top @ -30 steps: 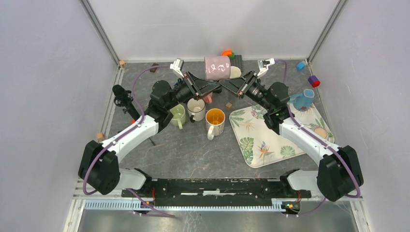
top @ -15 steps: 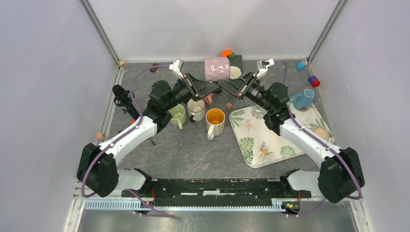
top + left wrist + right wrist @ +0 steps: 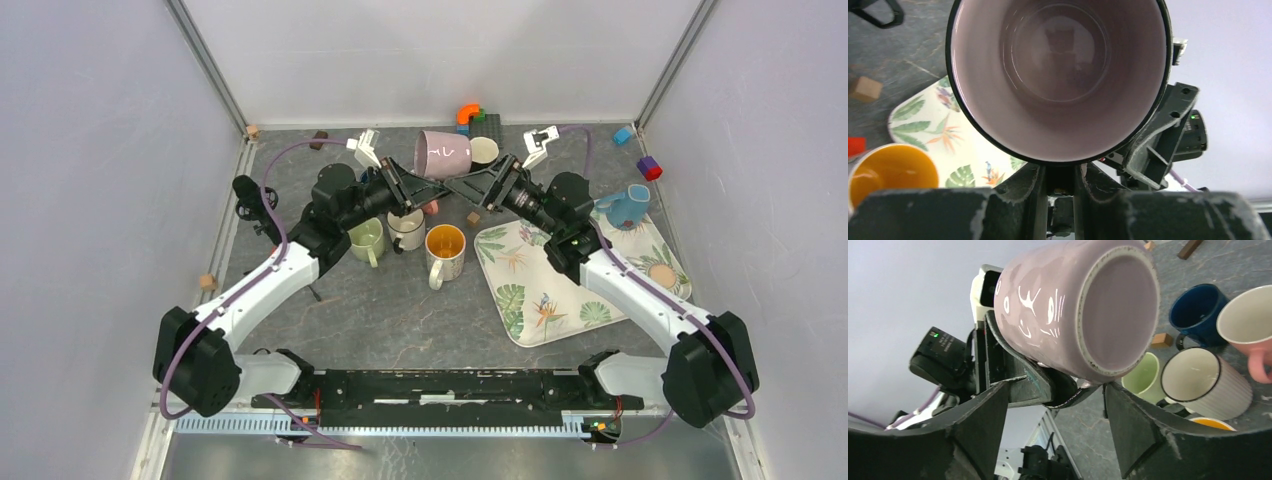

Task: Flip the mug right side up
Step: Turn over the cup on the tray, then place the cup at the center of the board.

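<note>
Left pincer (image 3: pixel 1060 182) clamps lilac mug (image 3: pixel 1058 75) (right pincer (image 3: pixel 1055 397) open).

Pale walls (image 3: pixel 100 150) enclose a dark slate-patterned tabletop (image 3: pixel 400 310).

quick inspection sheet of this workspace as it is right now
surface: grey table, leaf-patterned tray on its right side
job's things: pink mug held off the table, tipped on its side
clutter: green mug, white mug and orange mug upright mid-table; blue jug at the tray's far corner; blocks at the back
grippers: left gripper pinches the pink mug's handle; right gripper open by its base
cables: purple cable along each arm
surroundings: plain white walls
</note>
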{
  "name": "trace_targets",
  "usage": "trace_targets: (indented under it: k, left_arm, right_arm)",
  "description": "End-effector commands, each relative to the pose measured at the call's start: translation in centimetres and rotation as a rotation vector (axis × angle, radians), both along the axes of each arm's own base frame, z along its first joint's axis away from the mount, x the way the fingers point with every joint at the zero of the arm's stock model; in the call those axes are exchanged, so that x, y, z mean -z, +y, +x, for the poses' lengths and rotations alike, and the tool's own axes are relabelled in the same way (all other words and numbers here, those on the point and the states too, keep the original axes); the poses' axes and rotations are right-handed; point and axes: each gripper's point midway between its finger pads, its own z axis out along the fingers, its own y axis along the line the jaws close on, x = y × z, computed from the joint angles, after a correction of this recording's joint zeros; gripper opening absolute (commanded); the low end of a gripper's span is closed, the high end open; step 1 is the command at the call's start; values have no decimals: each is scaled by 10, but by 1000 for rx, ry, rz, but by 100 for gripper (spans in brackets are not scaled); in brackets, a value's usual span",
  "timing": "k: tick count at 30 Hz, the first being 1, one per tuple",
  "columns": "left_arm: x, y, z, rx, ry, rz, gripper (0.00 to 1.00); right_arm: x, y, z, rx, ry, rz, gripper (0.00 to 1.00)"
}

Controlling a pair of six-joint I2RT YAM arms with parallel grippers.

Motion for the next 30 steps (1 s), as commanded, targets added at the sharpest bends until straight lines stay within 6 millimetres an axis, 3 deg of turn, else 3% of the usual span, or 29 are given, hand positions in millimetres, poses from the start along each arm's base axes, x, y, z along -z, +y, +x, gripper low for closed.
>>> trace_targets:
  k: [1,7,14,21,30]
  left_arm:
    - [-64,18,-10,-56,-220,8,2]
    - [-60,37,-20,-110,-237,111,2]
    - [-36,71,-41,-172,-193,295,2]
    - [11,101,-74,-170,-94,449,2]
    - [80,114,-115,-116,95,546,2]
  right_arm:
    - [-16,-7,-1,43,-95,-57,80]
    - [3,-13,2,83,-82,-138,98]
    - [13,-28,4,156,-74,-249,98]
    - [12,-50,9,259,-89,-359,98]
    - [17,-64,7,306,-102,-425,98]
